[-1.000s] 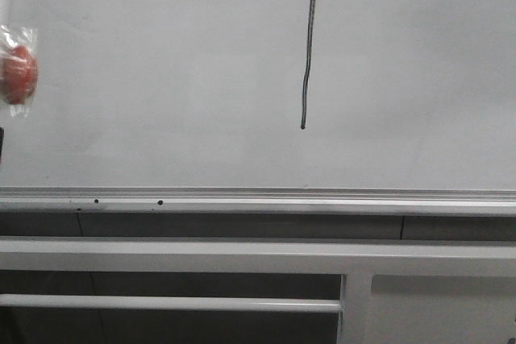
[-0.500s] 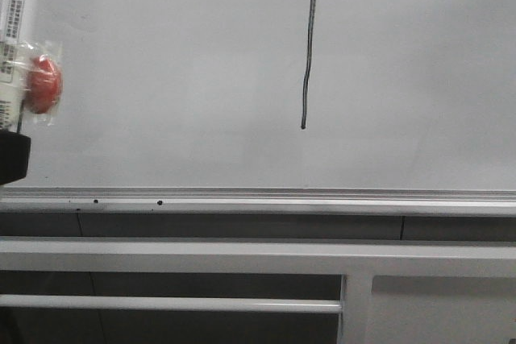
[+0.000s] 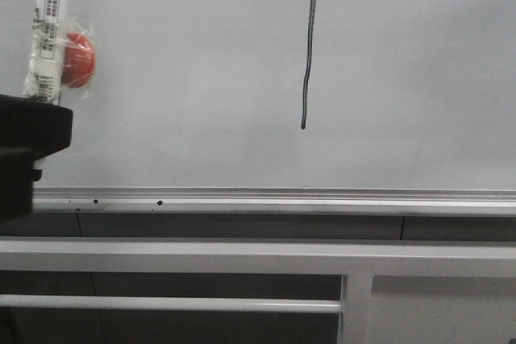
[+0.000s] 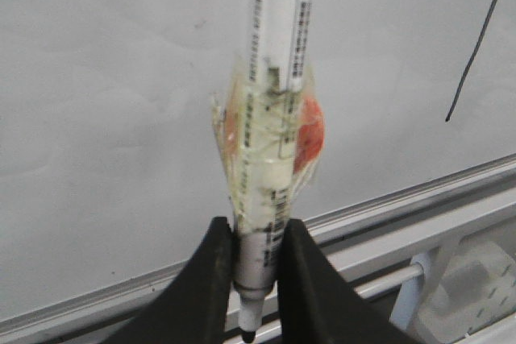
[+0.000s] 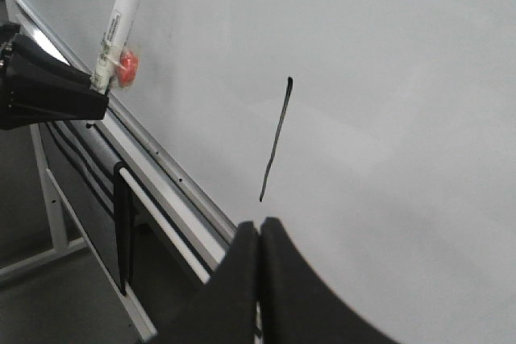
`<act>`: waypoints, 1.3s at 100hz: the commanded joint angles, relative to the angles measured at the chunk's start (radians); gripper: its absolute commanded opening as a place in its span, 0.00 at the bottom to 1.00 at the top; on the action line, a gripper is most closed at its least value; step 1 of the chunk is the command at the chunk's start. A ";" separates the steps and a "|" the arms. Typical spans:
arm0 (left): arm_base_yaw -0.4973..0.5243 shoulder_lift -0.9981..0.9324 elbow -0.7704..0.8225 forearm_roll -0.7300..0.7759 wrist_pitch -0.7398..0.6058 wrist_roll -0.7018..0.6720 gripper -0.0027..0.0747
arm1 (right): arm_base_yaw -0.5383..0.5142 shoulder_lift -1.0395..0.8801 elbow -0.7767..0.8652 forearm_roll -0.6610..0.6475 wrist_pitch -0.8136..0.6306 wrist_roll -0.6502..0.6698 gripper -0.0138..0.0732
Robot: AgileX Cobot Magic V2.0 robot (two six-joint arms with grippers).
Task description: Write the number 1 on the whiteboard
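The number 1 [image 3: 307,46] is a thin black wavy near-vertical stroke on the whiteboard [image 3: 185,78]. It also shows in the left wrist view [image 4: 477,42] and the right wrist view [image 5: 276,139]. My left gripper [image 3: 24,130] is at the far left of the front view, shut on a white marker pen [image 3: 50,26] with a red round piece [image 3: 78,60] taped to it in clear wrap. In the left wrist view the gripper [image 4: 256,239] grips the marker pen [image 4: 270,118] near its tip end. My right gripper [image 5: 259,235] is shut and empty, in front of the board below the stroke.
A silver rail [image 3: 266,199] runs along the board's lower edge. Grey metal bars and panels [image 3: 242,255] stand below it.
My left gripper with the marker has moved right and up into the front view. The stroke is unchanged.
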 commanded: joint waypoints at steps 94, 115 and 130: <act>0.003 0.238 -0.115 0.055 0.200 -0.276 0.01 | 0.000 0.006 -0.027 -0.008 -0.078 -0.014 0.09; 0.042 0.267 -0.143 0.055 0.200 -0.276 0.01 | 0.000 0.008 -0.027 -0.008 -0.078 -0.014 0.09; 0.063 0.286 -0.163 0.055 0.191 -0.295 0.01 | 0.000 0.008 -0.027 -0.013 -0.078 -0.014 0.09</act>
